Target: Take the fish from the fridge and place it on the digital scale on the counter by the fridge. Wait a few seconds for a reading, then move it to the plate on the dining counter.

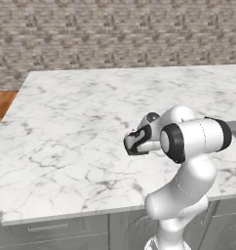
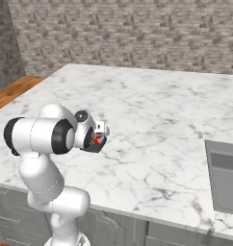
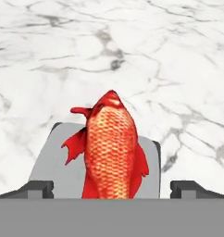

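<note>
The red-orange fish point(image 3: 111, 148) lies on the digital scale between my open fingers, head pointing away from the hand, with the dark fingertips point(image 3: 40, 187) low on either side. From the right base view the fish point(image 2: 96, 140) shows as a small red spot at the open gripper point(image 2: 100, 138), on the scale on the counter by the fridge. In the left base view the gripper point(image 1: 132, 142) hangs over the near half of the counter by the fridge. The plate and the fridge are out of view.
A built-in grey sink point(image 2: 224, 178) is set into the marble to the right of the arm, its edge point(image 1: 235, 128) just visible past the elbow. A brick wall point(image 1: 115, 34) runs behind the counter. Wooden floor point(image 2: 17, 91) lies off its left end.
</note>
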Available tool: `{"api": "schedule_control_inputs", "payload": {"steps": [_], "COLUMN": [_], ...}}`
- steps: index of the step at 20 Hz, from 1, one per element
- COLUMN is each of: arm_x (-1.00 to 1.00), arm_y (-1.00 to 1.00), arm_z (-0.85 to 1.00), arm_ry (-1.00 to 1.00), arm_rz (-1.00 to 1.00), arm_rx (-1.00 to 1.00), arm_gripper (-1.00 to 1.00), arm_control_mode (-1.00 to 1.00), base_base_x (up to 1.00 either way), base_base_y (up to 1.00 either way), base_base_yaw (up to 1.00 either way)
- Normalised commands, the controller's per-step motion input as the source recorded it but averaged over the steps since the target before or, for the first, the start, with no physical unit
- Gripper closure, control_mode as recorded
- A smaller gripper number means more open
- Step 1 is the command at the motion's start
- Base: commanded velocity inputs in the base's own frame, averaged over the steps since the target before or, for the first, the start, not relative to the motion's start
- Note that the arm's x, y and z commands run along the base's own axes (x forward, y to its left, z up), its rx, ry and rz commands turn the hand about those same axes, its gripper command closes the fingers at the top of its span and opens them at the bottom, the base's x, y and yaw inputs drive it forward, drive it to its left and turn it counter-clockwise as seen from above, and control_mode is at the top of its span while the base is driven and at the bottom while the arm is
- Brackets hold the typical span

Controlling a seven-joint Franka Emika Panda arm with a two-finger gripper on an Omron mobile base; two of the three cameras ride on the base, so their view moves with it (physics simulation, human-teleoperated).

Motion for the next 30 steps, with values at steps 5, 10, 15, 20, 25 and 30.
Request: {"api": "schedule_control_inputs", "payload": {"steps": [5,10,15,20,25,30], "arm_x": [0.23,0.27,0.20,0.01,-0.28,-0.92], "arm_y": [0.00,0.00,0.00,0.00,0.00,0.00], "arm_z": [-0.30,-0.31,-0.28,-0.19,-0.02,0.70], "arm_ry": [0.00,0.01,0.01,0.00,-0.03,-0.17], "arm_rz": [0.00,0.00,0.00,0.00,-0.03,-0.08], "arm_rx": [0.02,0.01,0.00,0.01,0.02,0.07], "arm_gripper": [-1.00,-1.00,1.00,1.00,1.00,1.00], "arm_control_mode": [-1.00,-1.00,-1.00,-1.00,-1.00,-1.00], "base_base_x": [0.00,0.00,0.00,0.00,0.00,0.00], "base_base_y": [0.00,0.00,0.00,0.00,0.00,0.00], "base_base_yaw": [0.00,0.00,0.00,0.00,0.00,0.00]}}
